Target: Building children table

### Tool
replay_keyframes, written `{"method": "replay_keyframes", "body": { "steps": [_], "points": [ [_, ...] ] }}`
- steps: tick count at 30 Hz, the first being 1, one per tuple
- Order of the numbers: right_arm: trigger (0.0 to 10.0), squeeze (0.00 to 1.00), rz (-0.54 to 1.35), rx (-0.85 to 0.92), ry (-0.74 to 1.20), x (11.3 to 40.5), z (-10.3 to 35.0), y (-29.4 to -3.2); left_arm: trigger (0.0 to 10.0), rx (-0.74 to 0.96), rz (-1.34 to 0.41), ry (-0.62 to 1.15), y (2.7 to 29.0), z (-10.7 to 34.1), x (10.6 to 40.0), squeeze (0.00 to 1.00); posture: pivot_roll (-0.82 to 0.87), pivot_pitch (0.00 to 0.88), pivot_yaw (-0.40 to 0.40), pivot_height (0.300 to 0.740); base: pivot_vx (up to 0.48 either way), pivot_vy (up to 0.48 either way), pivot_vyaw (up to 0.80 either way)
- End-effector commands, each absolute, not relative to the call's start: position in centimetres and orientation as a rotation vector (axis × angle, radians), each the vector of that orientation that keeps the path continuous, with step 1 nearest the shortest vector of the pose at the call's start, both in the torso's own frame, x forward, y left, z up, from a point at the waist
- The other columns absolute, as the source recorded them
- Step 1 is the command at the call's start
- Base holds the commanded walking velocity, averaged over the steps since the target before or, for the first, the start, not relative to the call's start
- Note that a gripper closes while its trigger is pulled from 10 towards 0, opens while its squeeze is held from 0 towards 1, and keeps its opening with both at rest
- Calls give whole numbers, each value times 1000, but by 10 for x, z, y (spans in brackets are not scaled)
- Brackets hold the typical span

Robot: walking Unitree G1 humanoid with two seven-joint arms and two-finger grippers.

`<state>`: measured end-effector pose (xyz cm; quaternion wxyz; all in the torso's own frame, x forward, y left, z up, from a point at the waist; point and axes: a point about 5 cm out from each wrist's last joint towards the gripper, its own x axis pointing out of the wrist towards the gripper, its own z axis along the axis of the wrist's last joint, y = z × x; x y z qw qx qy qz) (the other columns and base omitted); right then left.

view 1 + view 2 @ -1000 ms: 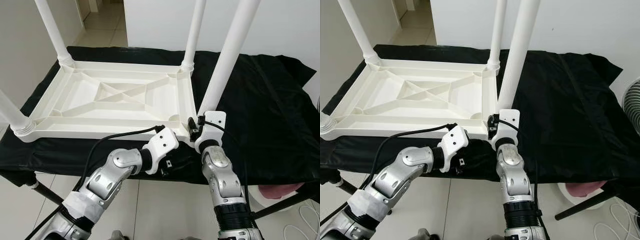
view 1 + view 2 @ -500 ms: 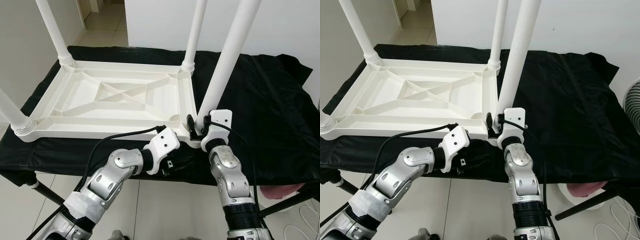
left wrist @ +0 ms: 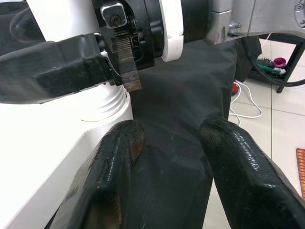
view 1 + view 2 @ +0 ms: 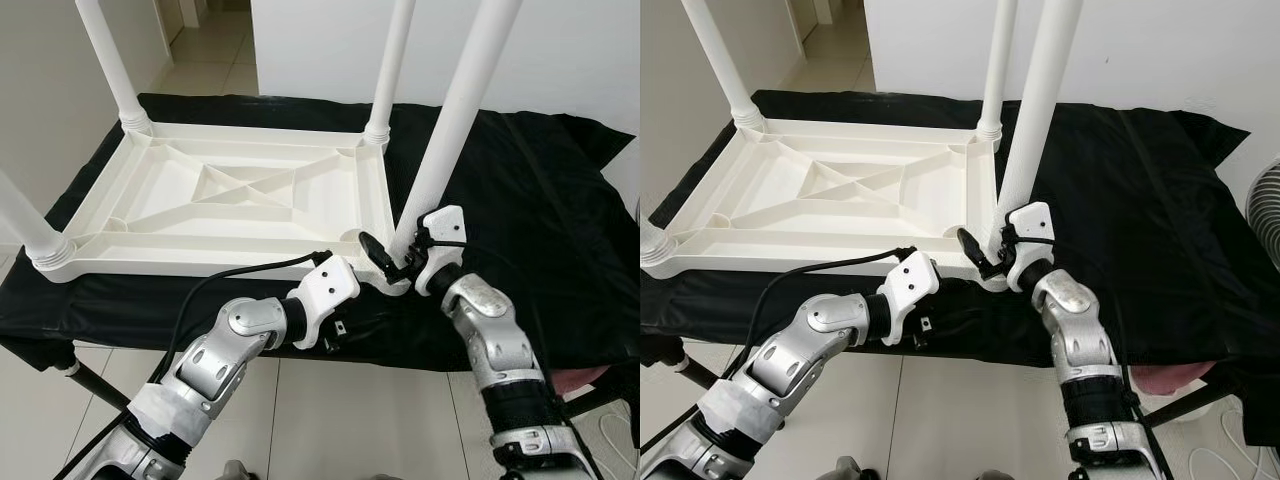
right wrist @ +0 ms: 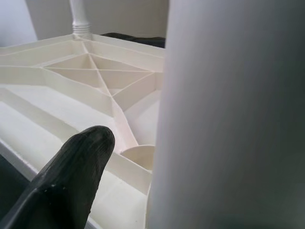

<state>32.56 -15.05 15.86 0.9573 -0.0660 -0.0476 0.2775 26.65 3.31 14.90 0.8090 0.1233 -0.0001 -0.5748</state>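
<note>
The left gripper (image 3: 167,157) is just above the near edge of the work surface, its two fingers spread apart over the black cloth (image 4: 540,200), holding nothing. From the head its fingertips are hard to make out against the black cloth.

Just above, at the near right corner of the upturned white children's table top (image 4: 230,200), the right gripper (image 4: 392,262) sits around the base of the near right table leg (image 4: 455,110). One black finger (image 5: 71,176) lies beside the leg; the other is hidden behind it, so I cannot tell whether the leg is clamped.

Three legs run out of the top of the frame, the near left one out of the left edge. Farther right, the cloth covers the rest of the surface.
</note>
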Motion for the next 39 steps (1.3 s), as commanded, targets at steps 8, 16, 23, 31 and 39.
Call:
{"method": "replay_keyframes", "body": {
  "steps": [8,16,23,31,39],
  "points": [
    [10000,0,779,-186,12,337,143,-153,10000,278,-1223,16,38,147,269,0,-100,31,11,740,0,0,0],
    [0,0,814,-216,31,342,140,-155,10000,282,-1219,13,39,148,270,0,-99,27,11,740,0,0,0],
    [0,0,816,-219,28,343,139,-162,10000,282,-1223,12,38,148,270,0,-106,27,13,740,0,0,0],
    [10000,0,716,-203,36,345,138,-169,10000,278,-1226,14,37,148,269,0,-105,39,11,740,0,0,0],
    [10000,0,467,-133,50,344,138,-170,10000,273,-1231,21,38,146,266,0,-108,46,12,740,0,0,0]
  ]
}}
